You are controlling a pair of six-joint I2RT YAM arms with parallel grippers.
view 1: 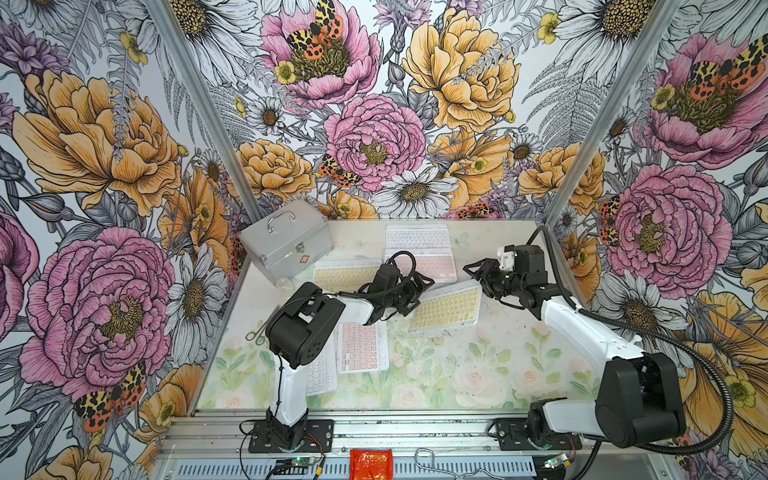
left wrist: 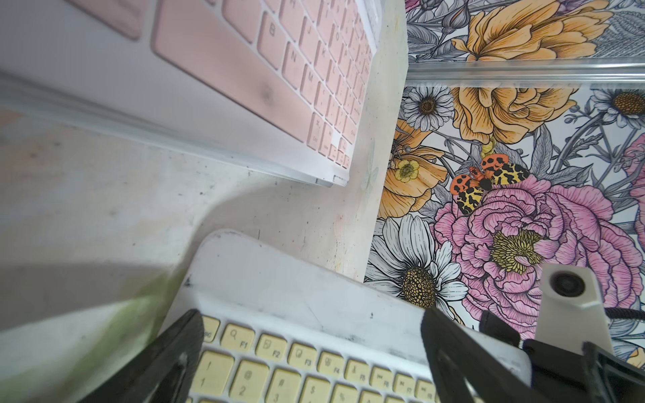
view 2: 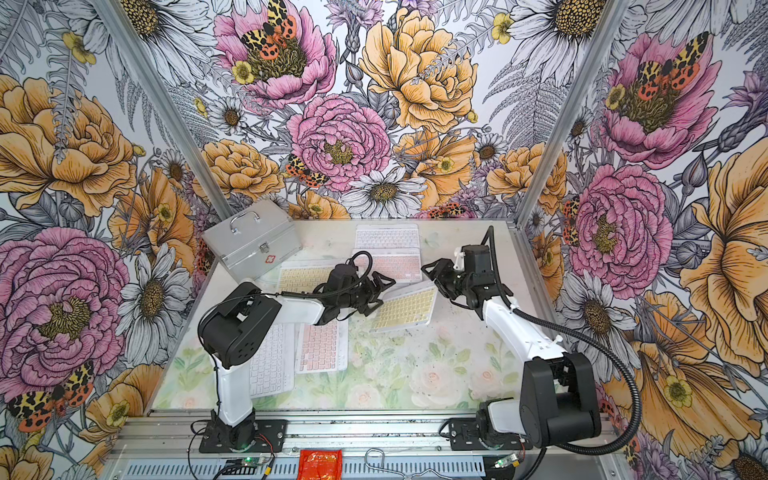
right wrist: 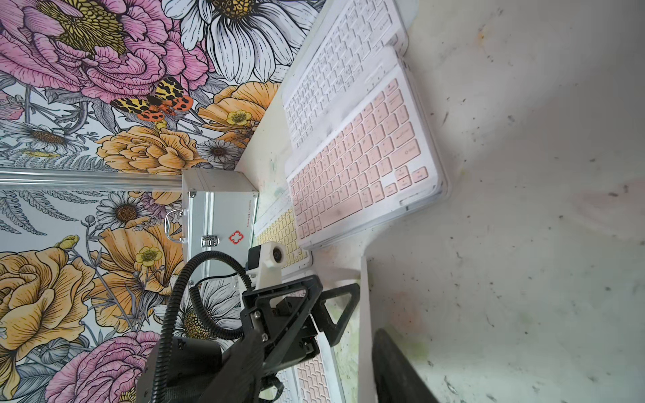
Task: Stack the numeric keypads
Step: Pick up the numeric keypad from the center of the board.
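Note:
A yellow-keyed keypad (view 1: 451, 307) (view 2: 405, 309) sits askew at mid-table between both arms and looks tilted up, casting a shadow. My left gripper (view 1: 417, 297) (left wrist: 312, 315) is at its left end, jaws spread wide across the key face (left wrist: 296, 289). My right gripper (view 1: 476, 276) is at its far right corner. The right wrist view shows the keypad's white edge (right wrist: 363, 314) with a dark finger (right wrist: 394, 370) on each side of it. More keypads lie flat: white (view 1: 417, 237), pink (view 1: 419, 266), yellow (view 1: 340, 276), pink (view 1: 361, 347), and white (view 2: 270, 361) under the left arm.
A silver metal case (view 1: 286, 243) with a handle stands at the back left corner. Metal scissors (view 1: 259, 330) lie by the left wall. A red packet (view 1: 371, 463) rests on the front rail. Flowered walls close in three sides.

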